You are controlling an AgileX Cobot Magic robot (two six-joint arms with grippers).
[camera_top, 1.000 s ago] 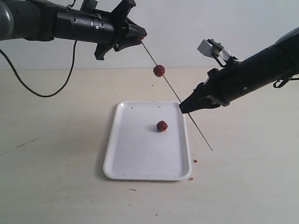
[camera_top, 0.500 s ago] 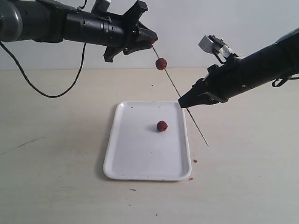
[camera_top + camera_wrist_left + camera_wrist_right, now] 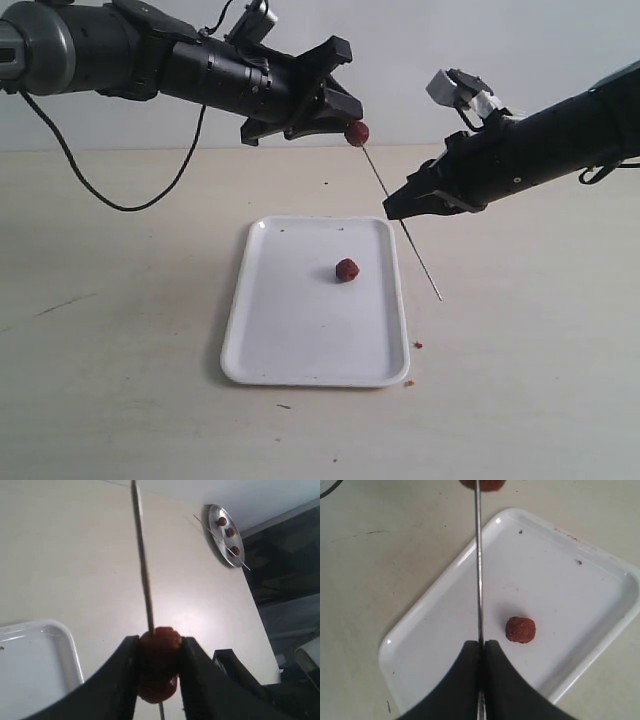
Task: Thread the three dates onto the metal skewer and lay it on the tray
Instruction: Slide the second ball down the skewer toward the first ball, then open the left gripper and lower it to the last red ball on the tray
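Note:
My left gripper (image 3: 349, 120) is shut on a dark red date (image 3: 357, 132) high above the table. In the left wrist view the metal skewer (image 3: 142, 565) runs straight through that date (image 3: 159, 647), which is squeezed between the black fingers. A second lump seems pressed against it; I cannot tell them apart. My right gripper (image 3: 393, 211) is shut on the skewer (image 3: 421, 267) partway down. The skewer slants down to a free end over the table beside the tray (image 3: 270, 340). One loose date (image 3: 346, 269) lies on the tray, also showing in the right wrist view as a date (image 3: 520, 629) beside the skewer (image 3: 478, 570).
A round silver plate (image 3: 235, 517) with three loose dates and a bare skewer lies far off in the left wrist view. Small crumbs (image 3: 417, 345) sit on the table by the tray's right edge. A black cable (image 3: 100, 195) hangs from the left arm.
The left gripper moved right and down along the skewer until the threaded date met its tips. The right gripper lifted slightly, raising the skewer's lower end.

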